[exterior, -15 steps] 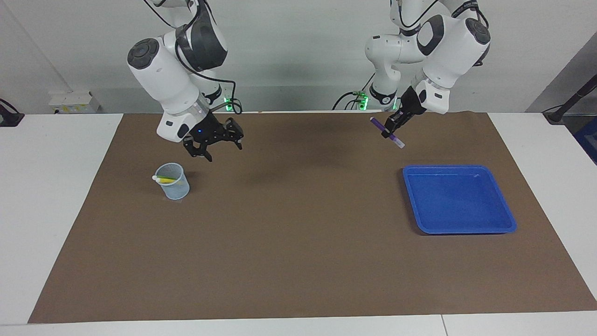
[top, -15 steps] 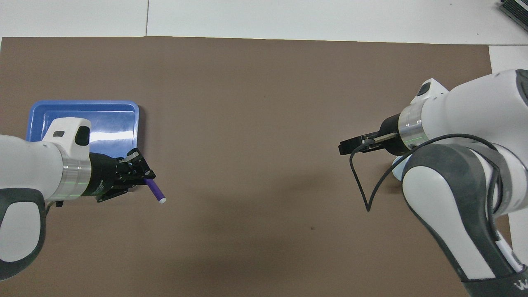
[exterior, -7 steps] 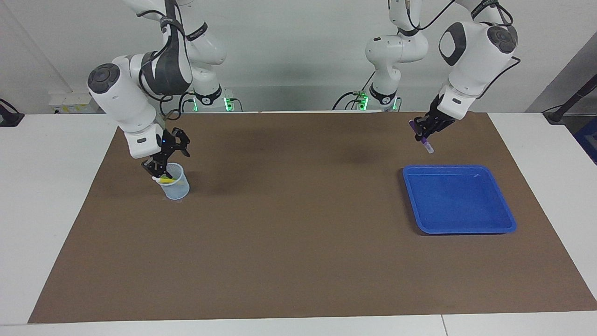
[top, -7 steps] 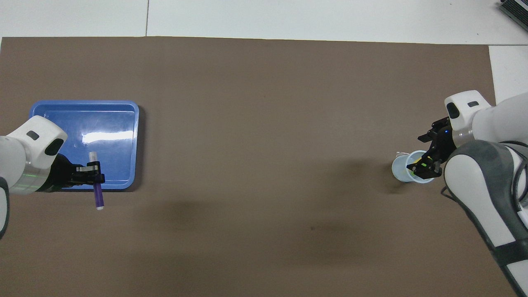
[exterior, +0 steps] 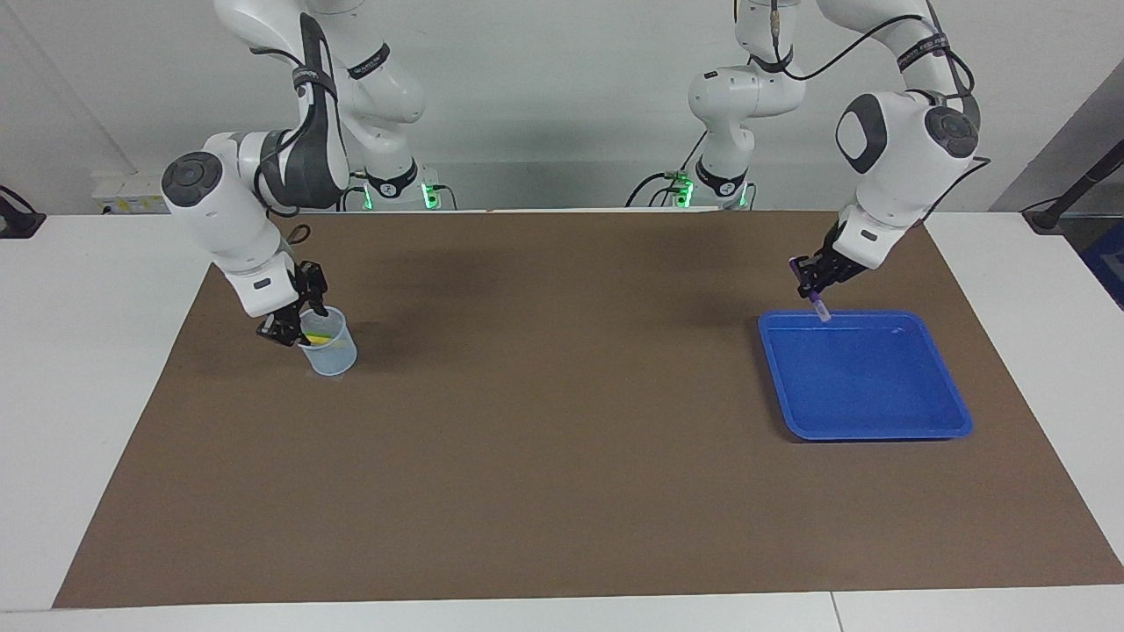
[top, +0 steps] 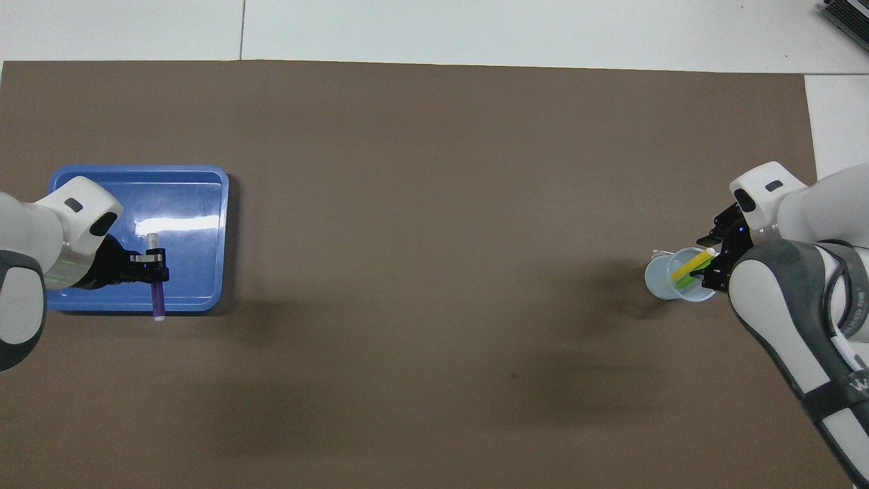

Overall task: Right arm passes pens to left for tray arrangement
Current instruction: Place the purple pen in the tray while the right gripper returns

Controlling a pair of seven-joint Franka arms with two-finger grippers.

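Gripping the purple pen (exterior: 816,298) crosswise, the left gripper (exterior: 811,279) hangs over the robot-side rim of the blue tray (exterior: 957,420), fingers clamped on the barrel, its pale tip pointing toward the tray's middle. At the right arm's end of the brown mat (exterior: 562,491), the right gripper (exterior: 294,326) is at the mouth of the pale blue cup (exterior: 334,355), where the yellow pen (top: 691,263) and green pen (top: 687,279) lean. Its fingers seem to flank the yellow pen's pale end, though they have not yet pinched it.
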